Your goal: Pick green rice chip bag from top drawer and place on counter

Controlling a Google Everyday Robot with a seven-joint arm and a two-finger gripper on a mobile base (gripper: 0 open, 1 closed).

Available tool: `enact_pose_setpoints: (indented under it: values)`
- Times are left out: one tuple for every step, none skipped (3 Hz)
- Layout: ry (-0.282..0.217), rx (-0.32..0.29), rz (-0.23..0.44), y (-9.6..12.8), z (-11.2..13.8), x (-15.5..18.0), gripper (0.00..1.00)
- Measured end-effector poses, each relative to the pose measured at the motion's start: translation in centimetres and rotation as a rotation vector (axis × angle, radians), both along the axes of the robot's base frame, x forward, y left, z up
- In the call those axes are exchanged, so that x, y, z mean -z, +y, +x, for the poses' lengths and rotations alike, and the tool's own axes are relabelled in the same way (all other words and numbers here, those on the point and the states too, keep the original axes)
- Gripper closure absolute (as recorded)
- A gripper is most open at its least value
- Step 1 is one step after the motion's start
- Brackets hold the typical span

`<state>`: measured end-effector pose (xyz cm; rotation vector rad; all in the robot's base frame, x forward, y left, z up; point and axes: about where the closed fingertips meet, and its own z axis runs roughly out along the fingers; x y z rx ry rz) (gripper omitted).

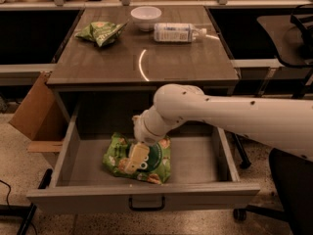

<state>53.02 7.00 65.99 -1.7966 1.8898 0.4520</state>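
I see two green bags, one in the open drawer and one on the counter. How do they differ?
The bright green foil bag with a dark round logo lies flat in the open grey top drawer, under the claw; the paler green bag sits crumpled at the back left of the grey-brown counter, untouched. The drawer bag looks larger. Both are green snack bags.

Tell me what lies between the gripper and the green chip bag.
Nothing: in the camera view the gripper sits right over the green chip bag in the open drawer, no gap showing between them.
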Motion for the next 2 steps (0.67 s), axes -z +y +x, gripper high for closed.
enact_pose_setpoints:
  values:
    - [0.012,-0.014,-0.008,1.3,0.0,1.4,0.00]
    - [0.041,-0.029,-0.011,2.6,-0.1,3.1,0.00]
